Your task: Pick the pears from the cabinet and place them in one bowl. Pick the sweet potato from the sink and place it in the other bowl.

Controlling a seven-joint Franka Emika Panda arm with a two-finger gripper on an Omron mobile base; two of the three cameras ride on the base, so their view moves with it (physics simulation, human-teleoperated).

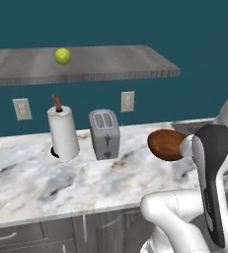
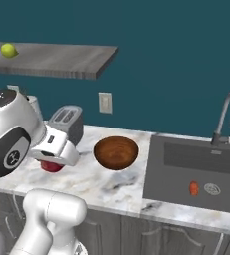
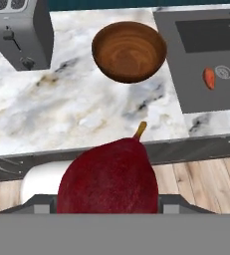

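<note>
Two pears on record, one in hand, one on the shelf

Left base view: yellow-green pear (image 1: 62, 56) sits on the cabinet (image 1: 110, 62) slab, above a paper towel roll (image 1: 63, 132) and a toaster (image 1: 104, 133) on the marble counter (image 1: 31, 178). Dark wooden bowl (image 1: 166, 145) stands right of the toaster, partly hidden by the arm's own links.

Right base view: gripper (image 2: 54, 159) hangs low over the counter's front part, left of the dark wooden bowl and apart from it. Dark red pear (image 2: 51, 166) shows as a red bulge under the hand. Sink (image 2: 196, 169) lies to the right with the sweet potato (image 2: 193, 188) on its floor near the drain. Chrome tap (image 2: 226, 117) rises behind.

Hand view: dark red pear sits large between the fingers, stem pointing toward the bowl; gripper is closed around it. Bowl lies ahead, empty.

Handling note, by judgement: step in hand is carrying the red pear to the dark bowl. Lift enough to clear the rim, travel right until the fruit is over the bowl's centre, lower inside before letting go so it does not bounce out. Keep clear of the toaster
</note>
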